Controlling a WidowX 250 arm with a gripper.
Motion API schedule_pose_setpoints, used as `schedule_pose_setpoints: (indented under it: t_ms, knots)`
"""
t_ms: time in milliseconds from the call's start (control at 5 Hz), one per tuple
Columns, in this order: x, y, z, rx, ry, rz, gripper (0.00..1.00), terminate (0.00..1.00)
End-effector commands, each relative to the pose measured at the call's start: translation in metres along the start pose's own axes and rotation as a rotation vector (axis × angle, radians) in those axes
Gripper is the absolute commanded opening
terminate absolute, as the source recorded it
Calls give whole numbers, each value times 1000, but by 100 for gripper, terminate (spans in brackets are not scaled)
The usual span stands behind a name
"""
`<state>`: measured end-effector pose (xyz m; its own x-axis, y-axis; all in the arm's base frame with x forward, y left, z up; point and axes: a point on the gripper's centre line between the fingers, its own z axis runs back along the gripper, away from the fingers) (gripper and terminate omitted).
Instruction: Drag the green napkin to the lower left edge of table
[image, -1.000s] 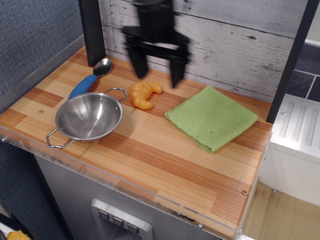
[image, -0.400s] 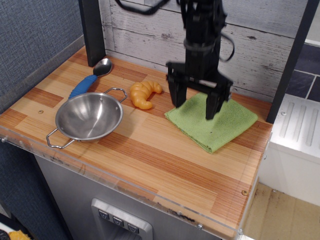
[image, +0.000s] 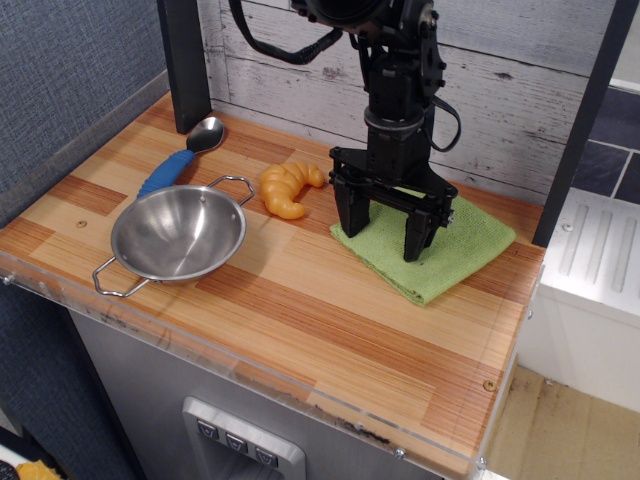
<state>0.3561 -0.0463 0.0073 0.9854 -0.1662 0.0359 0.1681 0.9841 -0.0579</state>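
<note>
The green napkin (image: 455, 250) lies flat and folded at the back right of the striped wooden table (image: 300, 320). My black gripper (image: 380, 236) points straight down over the napkin's left part. It is open, with one fingertip at the napkin's left corner and the other on the cloth. Whether the tips press on the cloth I cannot tell. Part of the napkin is hidden behind the gripper.
A steel bowl (image: 178, 235) with wire handles stands at the left front. A blue-handled spoon (image: 180, 155) lies behind it. An orange croissant toy (image: 288, 187) lies just left of the gripper. A dark post (image: 185, 60) stands at the back left. A clear plastic rim (image: 250, 372) lines the front edge.
The gripper has moved from the back wall to the right and down onto the napkin's left part, still open. The napkin has not moved.
</note>
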Motion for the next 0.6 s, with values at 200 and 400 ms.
schedule_pose_setpoints:
  t_ms: [200,400]
  knots:
    - [-71,-17,-5,99,11,-149,100,0]
    - [-93,-9,1,102,10,-113,100,0]
